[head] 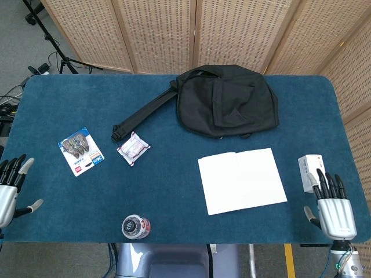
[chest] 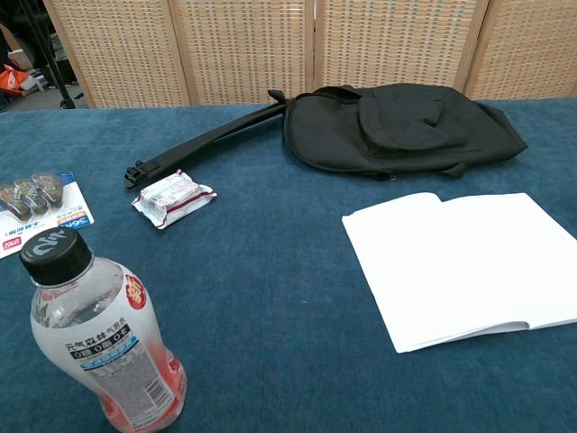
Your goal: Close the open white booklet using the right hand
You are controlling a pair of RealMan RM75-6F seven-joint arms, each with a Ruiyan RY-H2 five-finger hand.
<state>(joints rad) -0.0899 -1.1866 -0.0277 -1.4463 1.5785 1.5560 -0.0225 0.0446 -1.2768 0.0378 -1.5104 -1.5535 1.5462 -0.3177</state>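
Observation:
The white booklet [head: 242,180] lies open and flat on the blue table, right of centre; the chest view shows the booklet [chest: 469,263] at its right side. My right hand [head: 333,207] hovers at the table's front right corner, fingers spread and empty, well to the right of the booklet. At the front left edge my left hand [head: 10,190] is also spread with nothing in it. Neither hand appears in the chest view.
A black bag [head: 226,101] with a long strap lies behind the booklet. A small white box [head: 309,171] sits just ahead of my right hand. A battery card [head: 81,151], a small packet [head: 133,148] and a drink bottle [chest: 99,338] occupy the left half.

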